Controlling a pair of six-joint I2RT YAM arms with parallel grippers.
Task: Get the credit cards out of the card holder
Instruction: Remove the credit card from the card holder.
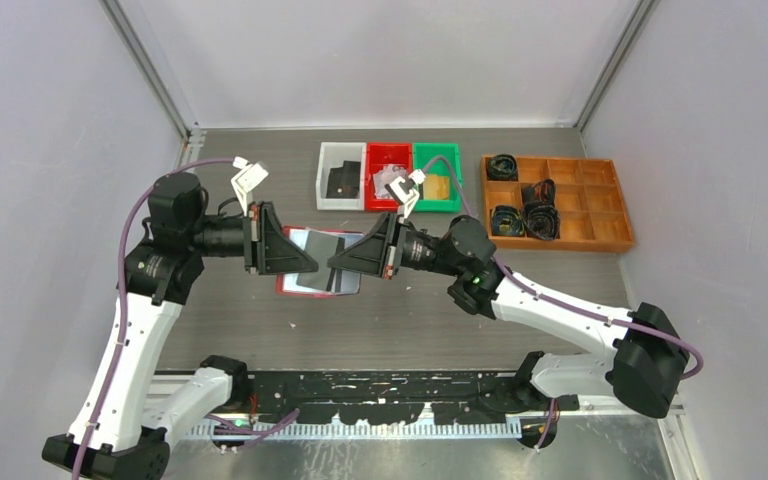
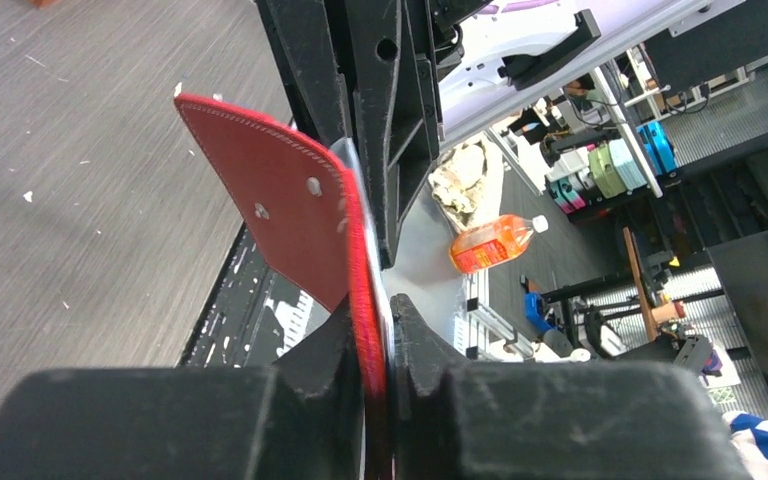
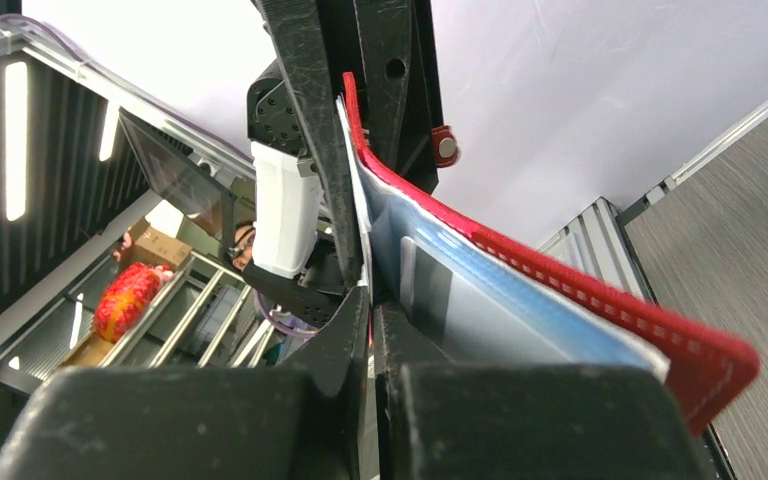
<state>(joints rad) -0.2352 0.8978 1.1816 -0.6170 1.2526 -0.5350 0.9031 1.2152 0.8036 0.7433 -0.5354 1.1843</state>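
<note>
Holding card holder [image 3: 660, 332] open, card [image 3: 465, 312] inside pocket

The card holder [image 1: 318, 262], red-covered with pale stitching and pale blue-grey pocket pages, is spread open just left of the frame's centre. What looks like a dark credit card [image 3: 430, 292] sits in an inner pocket.

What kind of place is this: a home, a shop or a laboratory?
Most likely a robotics laboratory test cell. A left arm and a right arm are bolted to a grey table. White panels on aluminium framing enclose it, and sorting bins and a wooden compartment tray stand at the back.
</note>
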